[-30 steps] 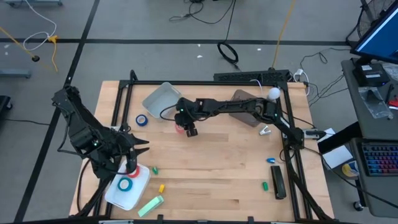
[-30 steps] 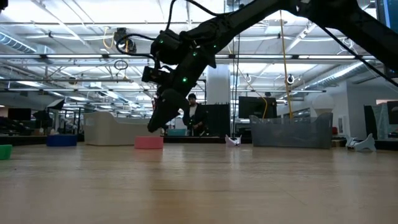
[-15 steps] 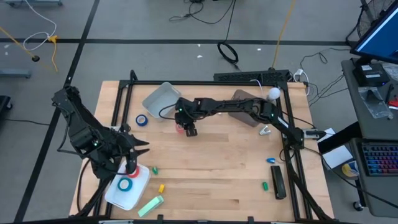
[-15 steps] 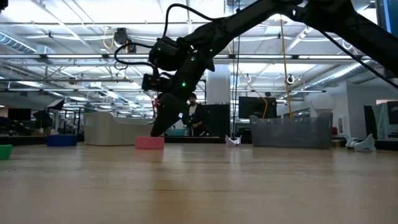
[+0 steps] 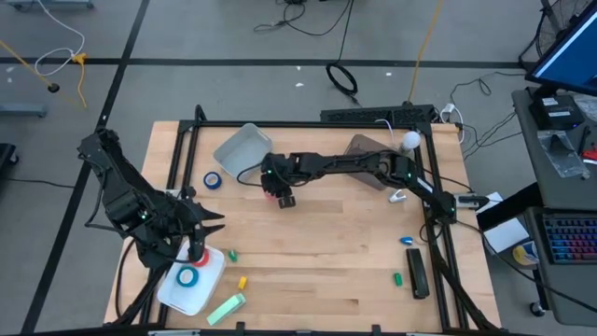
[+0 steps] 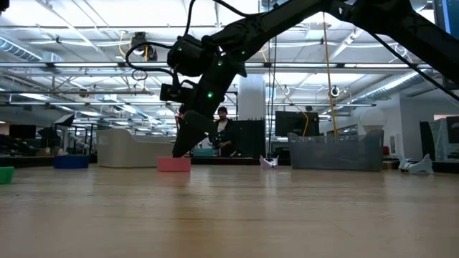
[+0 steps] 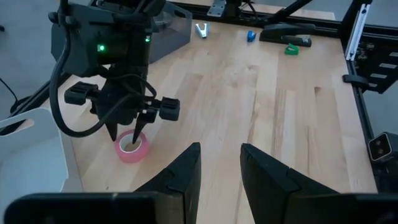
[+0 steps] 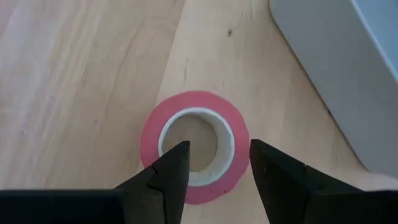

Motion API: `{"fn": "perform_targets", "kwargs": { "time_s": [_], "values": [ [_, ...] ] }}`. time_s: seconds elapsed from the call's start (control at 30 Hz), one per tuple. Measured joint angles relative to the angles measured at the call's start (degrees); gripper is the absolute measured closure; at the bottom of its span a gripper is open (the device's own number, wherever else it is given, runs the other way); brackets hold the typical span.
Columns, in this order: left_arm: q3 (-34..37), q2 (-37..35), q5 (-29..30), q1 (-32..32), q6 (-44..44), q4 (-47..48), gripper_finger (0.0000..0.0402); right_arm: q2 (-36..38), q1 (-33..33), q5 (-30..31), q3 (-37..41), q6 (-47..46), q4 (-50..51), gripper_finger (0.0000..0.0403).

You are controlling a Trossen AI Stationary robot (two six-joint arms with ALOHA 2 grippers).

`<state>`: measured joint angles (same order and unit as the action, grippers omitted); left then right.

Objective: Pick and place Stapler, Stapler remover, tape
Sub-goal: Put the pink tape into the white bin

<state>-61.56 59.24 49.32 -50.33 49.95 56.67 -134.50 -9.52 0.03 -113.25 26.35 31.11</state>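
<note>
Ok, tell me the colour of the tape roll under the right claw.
Red tape roll with a pale core; clearest in the right wrist view.

1. High view: even, diffuse overhead light; the pale wooden slatted desk [image 5: 317, 252] reads bright, shadows under the arms soft and short.
2. Low view: rows of white ceiling strip lights [image 6: 86, 43] glare strongly; the dark arm is backlit, near silhouette. The foreground desk surface is blurred.
3. Right wrist view: the red ring-shaped tape roll with pale core [image 8: 194, 144] is sharp, evenly lit; the near dark fingers [image 8: 163, 180] are soft.
4. Left wrist view: moderate brightness, mild edge distortion.
</note>
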Motion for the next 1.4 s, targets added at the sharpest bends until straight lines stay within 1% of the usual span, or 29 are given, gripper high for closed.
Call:
{"fn": "perform_targets", "kwargs": {
  "time_s": [0.13,0.23,0.37,0.53,0.7,0.87,0.97,1.07,1.13,1.27,1.4],
  "values": [
    [0.0,0.0,-0.1,0.0,-0.1,0.1,0.0289,1.4,0.0,0.2,0.1,-0.1,0.2,0.0243],
    [0.0,0.0,-0.2,0.0,-0.2,0.1,0.0289,1.9,0.1,0.2,-0.1,-0.3,-1.5,0.0243],
    [0.0,0.0,-0.4,0.0,-0.2,0.1,0.0289,1.5,0.7,-0.1,0.1,-1.5,0.6,0.0243],
    [0.0,0.0,-0.6,0.0,-0.2,0.1,0.0289,1.7,2.8,-0.2,0.0,-0.1,3.6,0.0243],
    [0.0,0.0,-0.6,0.0,-0.2,0.1,0.0289,1.6,3.9,-0.1,0.0,1.3,3.5,0.0243],
    [0.0,0.0,-0.6,0.0,-0.2,0.1,0.0289,0.8,3.0,-0.4,0.0,1.3,1.3,0.0243],
    [0.0,0.0,-0.6,0.0,-0.1,0.1,0.0289,0.5,2.2,-2.7,0.1,0.7,2.1,0.0243],
    [0.0,0.0,-0.6,0.0,-0.1,0.1,0.0289,-0.5,1.8,-3.1,0.6,0.2,0.2,0.0243],
    [0.0,0.0,-0.6,0.0,-0.1,0.1,0.0289,-0.7,1.7,-3.1,1.5,-0.2,1.1,0.0244],
    [0.0,0.0,-0.4,0.0,-0.2,0.1,0.0289,-0.5,1.8,-3.1,3.5,-1.5,-0.4,0.0262],
    [0.0,0.0,-0.2,0.0,-0.1,0.1,0.0289,-0.4,1.9,-2.9,4.6,-1.7,-0.9,0.0303]
  ]
}}
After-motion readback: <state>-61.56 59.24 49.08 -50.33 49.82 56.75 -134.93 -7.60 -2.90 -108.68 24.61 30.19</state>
